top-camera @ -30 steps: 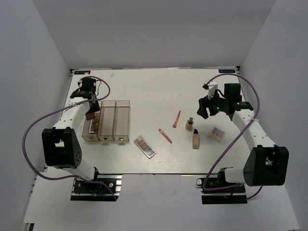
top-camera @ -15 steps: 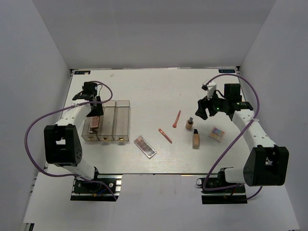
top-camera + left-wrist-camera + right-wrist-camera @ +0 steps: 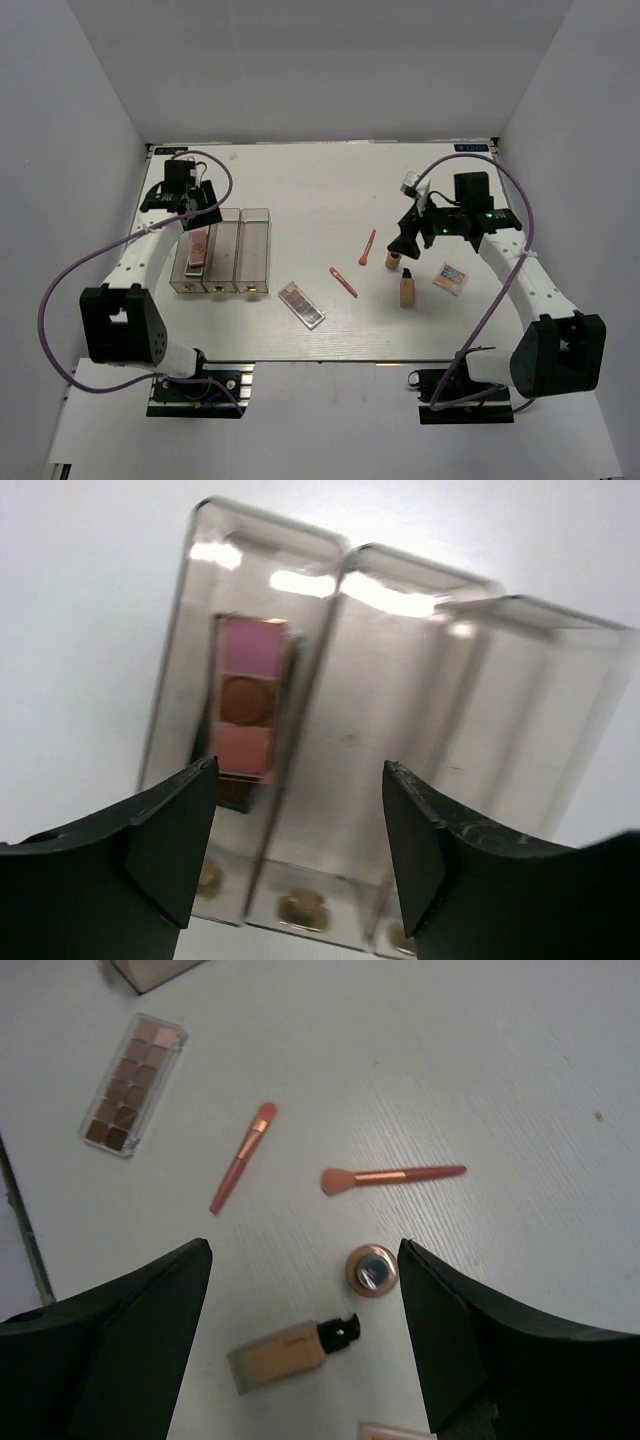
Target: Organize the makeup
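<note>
A pink and brown palette point(image 3: 245, 710) lies in the left compartment of the clear acrylic box point(image 3: 222, 250); it also shows in the top view point(image 3: 197, 247). My left gripper point(image 3: 192, 208) is open and empty, above the box's far end point(image 3: 300, 850). My right gripper point(image 3: 405, 240) is open and empty above two beige bottles: one upright point(image 3: 372, 1270), one lying point(image 3: 290, 1350). Two coral sticks point(image 3: 241, 1158) point(image 3: 392, 1175) and a brown palette point(image 3: 133, 1085) lie beyond them. A pastel compact point(image 3: 449, 277) sits right of the bottles.
The box's middle compartment point(image 3: 350, 730) and right compartment point(image 3: 510, 720) hold no makeup. The brown palette point(image 3: 301, 305) lies near the table's front edge. White walls stand on three sides of the table.
The left gripper let the pink palette go into the left compartment and drew back, open. The right gripper moved left over the bottles.
</note>
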{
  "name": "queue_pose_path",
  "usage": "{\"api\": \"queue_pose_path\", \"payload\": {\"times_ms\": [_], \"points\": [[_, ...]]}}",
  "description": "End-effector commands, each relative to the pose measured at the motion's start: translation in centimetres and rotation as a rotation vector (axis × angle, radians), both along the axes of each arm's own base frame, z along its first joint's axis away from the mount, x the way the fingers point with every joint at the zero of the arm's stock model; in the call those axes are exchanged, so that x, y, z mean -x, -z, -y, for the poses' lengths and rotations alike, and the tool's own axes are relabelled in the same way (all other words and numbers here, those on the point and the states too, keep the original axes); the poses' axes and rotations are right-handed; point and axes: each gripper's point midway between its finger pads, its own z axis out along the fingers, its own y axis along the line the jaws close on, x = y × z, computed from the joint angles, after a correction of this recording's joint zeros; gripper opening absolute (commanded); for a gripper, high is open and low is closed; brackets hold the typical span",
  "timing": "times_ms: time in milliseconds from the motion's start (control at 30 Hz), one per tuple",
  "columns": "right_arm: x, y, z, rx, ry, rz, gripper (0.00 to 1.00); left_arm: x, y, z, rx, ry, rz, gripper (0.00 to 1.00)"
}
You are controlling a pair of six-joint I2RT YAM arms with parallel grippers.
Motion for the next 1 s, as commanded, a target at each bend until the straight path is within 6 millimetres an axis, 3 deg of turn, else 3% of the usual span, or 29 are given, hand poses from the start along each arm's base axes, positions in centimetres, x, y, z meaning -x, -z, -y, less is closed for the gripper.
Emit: {"api": "queue_pose_path", "payload": {"times_ms": [0,33,67,100,167,200,233,333,367,433,500,533,733,967], "points": [[2.6,-1.7,-4.0,-0.043,-0.173,0.012,0.80,-1.1,-6.1,4.6,0.201,0.098,0.208,0.76],[2.7,-1.1,-4.3,-0.014,-0.168,0.003,0.79,-1.0,-6.7,5.9,0.263,0.139,0.220,0.76],[4.3,-0.5,-6.5,-0.003,-0.225,-0.030,0.78,-0.9,-7.3,6.6,0.283,0.153,0.228,0.76],[4.2,-0.3,-7.2,0.002,-0.218,-0.025,0.77,-0.4,-7.6,7.0,0.291,0.161,0.219,0.76],[5.9,1.3,-9.4,0.047,-0.239,-0.072,0.76,0.0,-8.6,7.5,0.300,0.169,0.234,0.76],[5.2,1.7,-9.9,0.072,-0.209,-0.047,0.76,0.4,-8.7,7.5,0.302,0.166,0.229,0.76],[6.2,2.2,-11.3,0.092,-0.233,-0.047,0.75,0.7,-8.9,7.9,0.309,0.175,0.227,0.77],[7.8,3.9,-14.4,0.137,-0.228,-0.080,0.77,1.6,-9.7,8.0,0.320,0.153,0.237,0.77],[9.2,4.7,-16.2,0.157,-0.275,-0.100,0.80,1.9,-10.0,7.9,0.323,0.142,0.246,0.77],[8.9,6.6,-17.6,0.205,-0.228,-0.145,0.88,2.7,-11.1,7.7,0.333,0.118,0.275,0.77],[9.3,6.9,-19.5,0.224,-0.199,-0.167,0.89,3.5,-11.7,7.5,0.338,0.100,0.291,0.78],[9.4,8.3,-20.1,0.253,-0.197,-0.193,0.89,4.0,-12.5,7.4,0.346,0.093,0.316,0.78],[8.5,10.1,-23.4,0.288,-0.051,-0.217,0.89,6.7,-14.6,6.7,0.340,0.066,0.358,0.78],[8.9,12.6,-25.5,0.362,0.081,-0.270,0.89,8.5,-15.3,5.9,0.321,0.036,0.374,0.79]]}}
